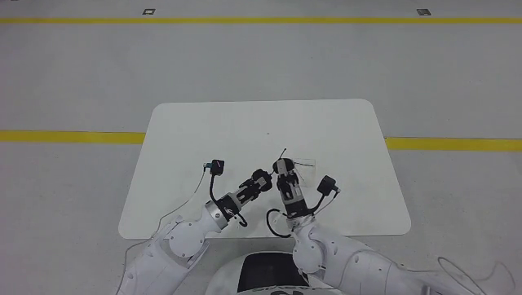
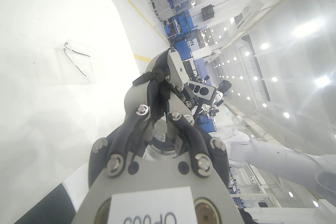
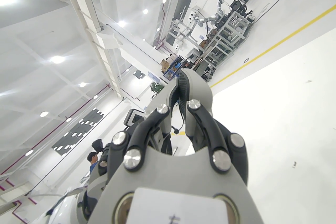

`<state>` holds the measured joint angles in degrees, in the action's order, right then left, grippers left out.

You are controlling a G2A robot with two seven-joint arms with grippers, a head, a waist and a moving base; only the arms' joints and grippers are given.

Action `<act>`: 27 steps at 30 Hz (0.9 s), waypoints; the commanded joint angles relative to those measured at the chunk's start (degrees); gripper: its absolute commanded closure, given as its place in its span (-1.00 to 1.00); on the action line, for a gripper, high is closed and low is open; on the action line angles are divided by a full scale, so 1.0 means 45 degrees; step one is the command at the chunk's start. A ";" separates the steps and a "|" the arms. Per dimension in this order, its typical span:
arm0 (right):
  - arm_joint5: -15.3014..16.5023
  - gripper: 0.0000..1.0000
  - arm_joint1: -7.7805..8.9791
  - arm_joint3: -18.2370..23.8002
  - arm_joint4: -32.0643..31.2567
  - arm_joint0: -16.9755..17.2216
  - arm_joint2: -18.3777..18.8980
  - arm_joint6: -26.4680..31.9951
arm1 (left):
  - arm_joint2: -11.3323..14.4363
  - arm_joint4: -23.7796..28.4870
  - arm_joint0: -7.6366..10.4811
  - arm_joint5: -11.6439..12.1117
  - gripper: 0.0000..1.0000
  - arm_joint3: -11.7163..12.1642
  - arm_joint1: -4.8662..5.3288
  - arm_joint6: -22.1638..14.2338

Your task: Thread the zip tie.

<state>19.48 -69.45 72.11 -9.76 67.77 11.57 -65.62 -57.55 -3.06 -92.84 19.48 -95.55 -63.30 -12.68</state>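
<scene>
Zip tie sits clamped in the closed left hand. Right hand, well above the bench, is pinched shut, likely on its tail, to line up threading.

Thin black zip tie (tail pointing away) held over the table

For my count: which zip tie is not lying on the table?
The zip tie pinched in the right gripper, tail poking out past it; the others lie in the clear tray on the table.
</scene>
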 commanded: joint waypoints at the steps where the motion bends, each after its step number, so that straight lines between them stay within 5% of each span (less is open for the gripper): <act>1: 0.0000 1.00 0.0026 0.0142 0.0086 0.0056 0.0066 -0.0048 | 0.0000 0.0000 0.0000 0.0000 1.00 0.0000 0.0000 0.0000; 27: 0.0000 1.00 0.0282 0.1224 0.1283 0.1083 0.1792 0.2460 | 0.0000 0.0000 0.0000 0.0000 1.00 0.0000 0.0000 0.0000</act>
<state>19.48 -68.16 77.55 -3.91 72.49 19.36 -54.91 -57.55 -3.06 -92.84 19.48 -95.55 -63.30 -12.68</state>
